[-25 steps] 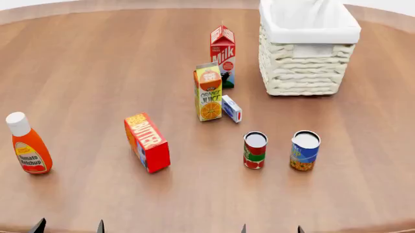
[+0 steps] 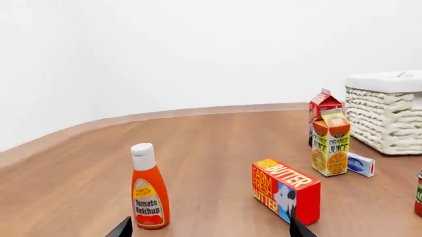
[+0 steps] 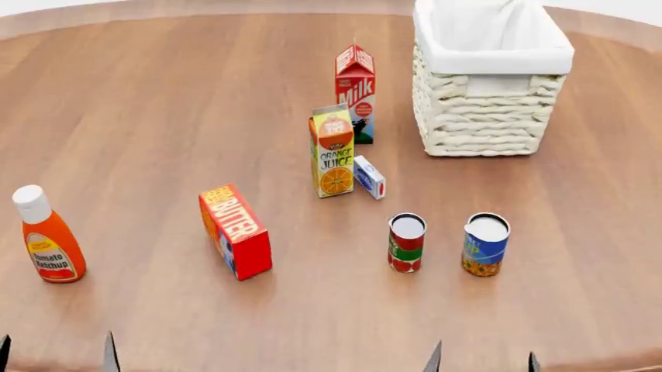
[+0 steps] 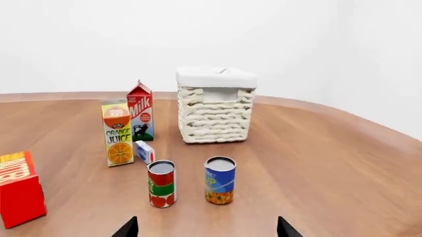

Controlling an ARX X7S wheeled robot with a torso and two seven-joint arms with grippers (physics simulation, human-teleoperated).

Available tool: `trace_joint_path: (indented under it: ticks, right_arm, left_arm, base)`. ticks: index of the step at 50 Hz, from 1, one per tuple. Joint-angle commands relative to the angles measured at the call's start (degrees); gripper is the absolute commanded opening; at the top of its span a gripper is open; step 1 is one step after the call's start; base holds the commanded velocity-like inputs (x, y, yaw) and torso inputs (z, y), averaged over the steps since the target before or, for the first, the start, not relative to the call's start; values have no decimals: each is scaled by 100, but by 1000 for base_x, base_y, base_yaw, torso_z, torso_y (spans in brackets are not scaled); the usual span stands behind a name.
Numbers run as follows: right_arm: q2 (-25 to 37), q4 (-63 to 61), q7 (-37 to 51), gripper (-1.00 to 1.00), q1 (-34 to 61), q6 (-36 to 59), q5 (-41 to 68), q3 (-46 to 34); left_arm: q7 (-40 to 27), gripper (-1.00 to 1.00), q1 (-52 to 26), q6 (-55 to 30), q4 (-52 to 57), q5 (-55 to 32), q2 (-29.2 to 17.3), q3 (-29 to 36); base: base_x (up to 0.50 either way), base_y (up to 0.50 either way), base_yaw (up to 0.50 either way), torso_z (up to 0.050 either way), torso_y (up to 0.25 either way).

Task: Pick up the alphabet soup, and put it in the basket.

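The alphabet soup (image 3: 485, 245), a short blue-labelled can with a pale top, stands upright on the table right of a red and green can (image 3: 407, 242). The right wrist view shows the alphabet soup (image 4: 220, 180) straight ahead, in front of the basket (image 4: 214, 111). The cream wicker basket (image 3: 481, 116) with white lining stands at the far right. My right gripper (image 3: 483, 360) is open at the near edge, just short of the soup and not touching it; only its dark fingertips (image 4: 282, 228) show. My left gripper (image 3: 57, 356) is open at the near left, nothing between its tips.
A milk carton (image 3: 355, 91), an orange juice carton (image 3: 332, 151) and a small blue and white box (image 3: 370, 177) cluster left of the basket. A red butter box (image 3: 236, 230) lies centre left. A ketchup bottle (image 3: 46, 244) stands at the far left.
The left gripper's tips have shifted left and the right gripper's tips have shifted right along the near edge. The objects on the table stand as before.
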Motion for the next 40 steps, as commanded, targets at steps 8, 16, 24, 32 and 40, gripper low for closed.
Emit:
trace_joint_path:
  ticks: [8,16,24,32,40]
  right_arm:
    - [179,-967,632,100,-408,-228,70,309]
    - [222,-1788,733,100,-834,-301,420,527]
    - [297,-1954,846,100,-896,-319,569,643]
    - [314,-1828,947,100,-806,-347,646,624]
    - [361,-1793,1006,100,-822,-431,638,558]
  left_arm:
    - [-573,100,775,1021,1138,36,-119,-147]
    - [-814,100,881,1184,1425,-335,-92,-336]
    - [-942,100,987,1263,1613,-513,-166,-449]
    - [-1067,100,962,1412,1616,-723,-181,-519]
    - [-1150,100,957,1550,1557,-736,-220,-485]
  base:
    - [0,0,0,0,0]
    - [0,0,0,0,0]
    - [0,0,0,0,0]
    - [0,0,0,0,0]
    - [0,0,0,0,0]
